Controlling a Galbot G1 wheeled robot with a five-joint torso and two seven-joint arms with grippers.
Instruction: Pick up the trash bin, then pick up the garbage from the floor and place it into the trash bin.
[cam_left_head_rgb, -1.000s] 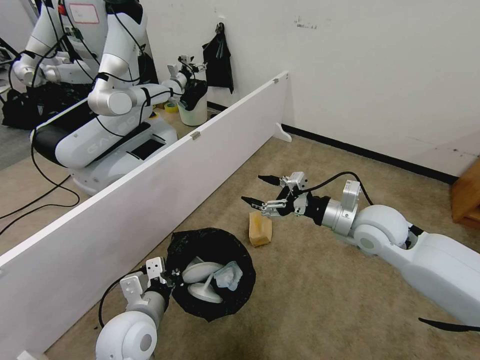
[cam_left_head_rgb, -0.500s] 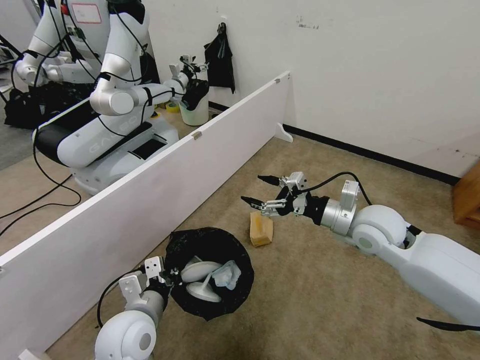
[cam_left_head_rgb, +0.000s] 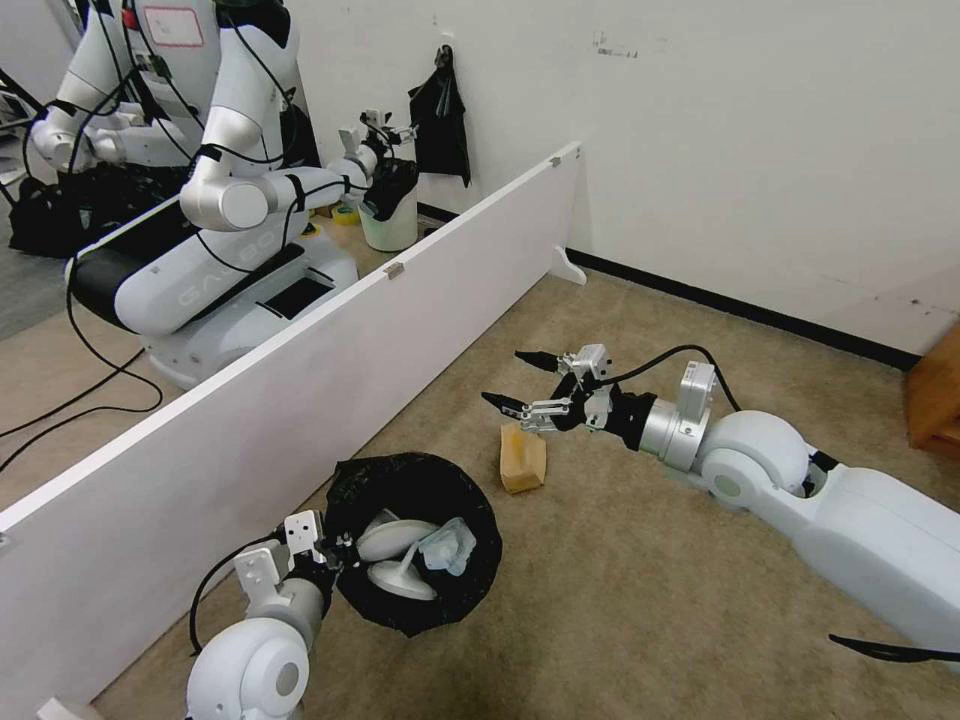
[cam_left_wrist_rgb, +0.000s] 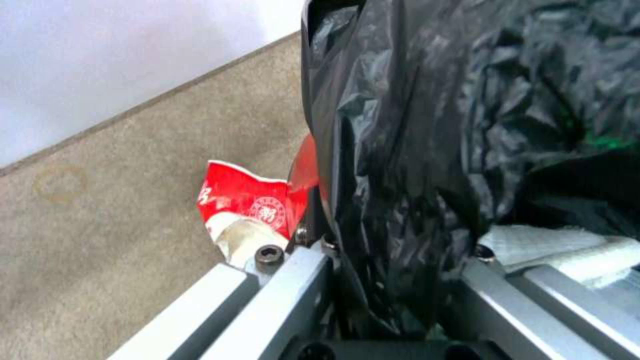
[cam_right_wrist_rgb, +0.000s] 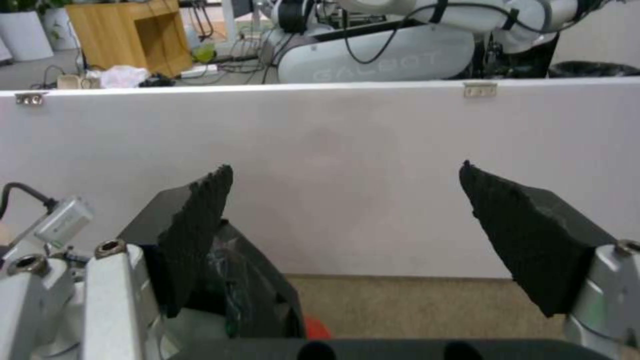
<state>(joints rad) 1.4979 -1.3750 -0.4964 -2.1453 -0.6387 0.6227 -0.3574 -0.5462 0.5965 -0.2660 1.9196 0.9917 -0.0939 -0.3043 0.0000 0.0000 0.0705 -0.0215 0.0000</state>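
Trash bin (cam_left_head_rgb: 415, 540), black-lined, held on the floor at near left by the left end effector (cam_left_head_rgb: 335, 552), clamped on its rim; white slippers (cam_left_head_rgb: 395, 560) and a pale cloth (cam_left_head_rgb: 450, 548) lie inside. Right end effector (cam_left_head_rgb: 520, 382) hovers with fingers spread wide above the tan paper bag (cam_left_head_rgb: 522, 458) on the carpet, just right of the bin. Risk: the rim grip pinches mostly thin liner, which may slip; a crushed red-white paper cup (cam_left_wrist_rgb: 247, 205) lies beside the bin and could be overlooked.
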